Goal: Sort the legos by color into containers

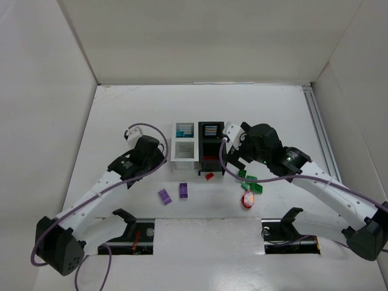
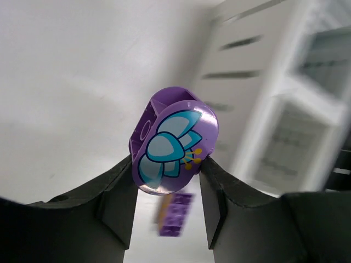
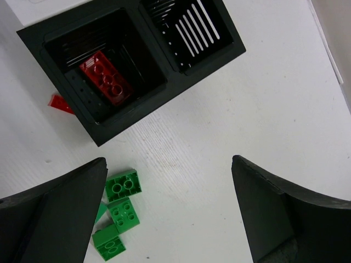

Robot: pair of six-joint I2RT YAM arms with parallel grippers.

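1. The left gripper (image 2: 167, 181) is closed on a purple rounded lego (image 2: 173, 139). Its 2 fingers (image 2: 118, 205) press the lower part of the piece from both sides. The larger part of the piece stands out past the fingertips.
2. The flat printed face of this lego, with a teal flower drawing, is turned toward the wrist camera. Its long axis is tilted. It runs from the finger on the left of the view up toward the side of the other finger. The hollow side, with 1 round hole, looks up and to the left.
3. Behind the gap between these fingers, 1 purple brick (image 2: 175, 215) lies blurred on the table (image 2: 66, 109), apart from the held piece. A white bin (image 2: 274, 109) stands beyond the finger on the right of the view, also blurred.
4. The right gripper (image 3: 169, 170) is spread wide and holds nothing. Only the table and some green bricks show between its 2 fingers (image 3: 60, 213).
5. At least 3 green bricks (image 3: 123, 186) lie just beside the tip of the finger on the left of that view. They touch each other, and only some have their studs up.
6. Ahead of that same finger a black bin (image 3: 126, 118) holds 1 red brick (image 3: 106, 78), hollow underside up. Its long axis is diagonal, from far-left to near-right in the view. A small red piece (image 3: 60, 103) lies on the table just beside the outer wall of the bin.
7. A second black bin (image 3: 197, 33), with slatted walls, touches the first one, farther ahead of the fingers.
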